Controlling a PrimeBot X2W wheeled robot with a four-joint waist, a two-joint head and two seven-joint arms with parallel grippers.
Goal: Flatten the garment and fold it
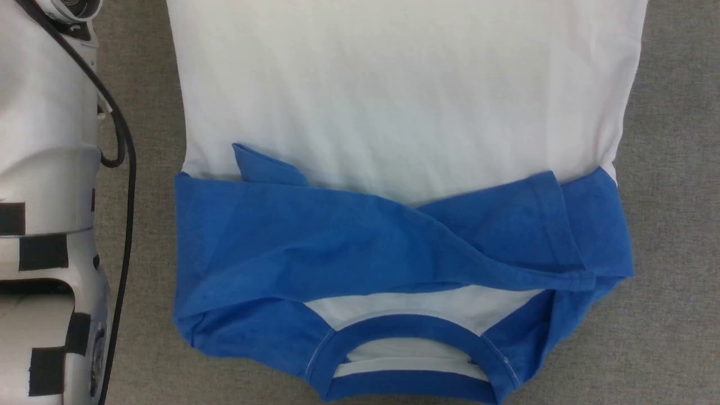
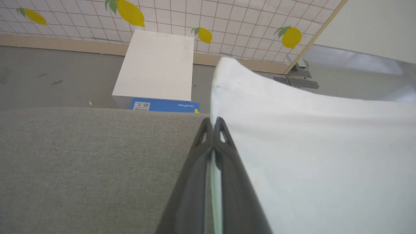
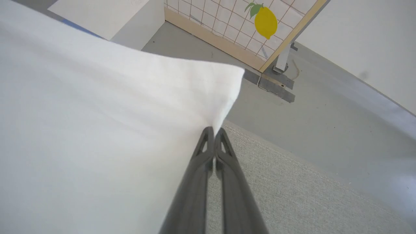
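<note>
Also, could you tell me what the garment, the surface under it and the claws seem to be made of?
Garment: soft matte knit, likely cotton; it creases and shows stitched hems. Table cover: grey woven fabric, coarse weave visible. Left claw and right claw: dark matte, probably moulded plastic, with cut-outs near the tips.

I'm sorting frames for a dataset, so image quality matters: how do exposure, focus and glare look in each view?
Head view: even, soft light; the garment nearly washed out across its white body, blue stitching sharp. Left wrist view: the left gripper, shut on the garment, blurs toward the lens; sheen on the floor. Right wrist view: the right gripper blurs likewise; the garment there is featureless white.
</note>
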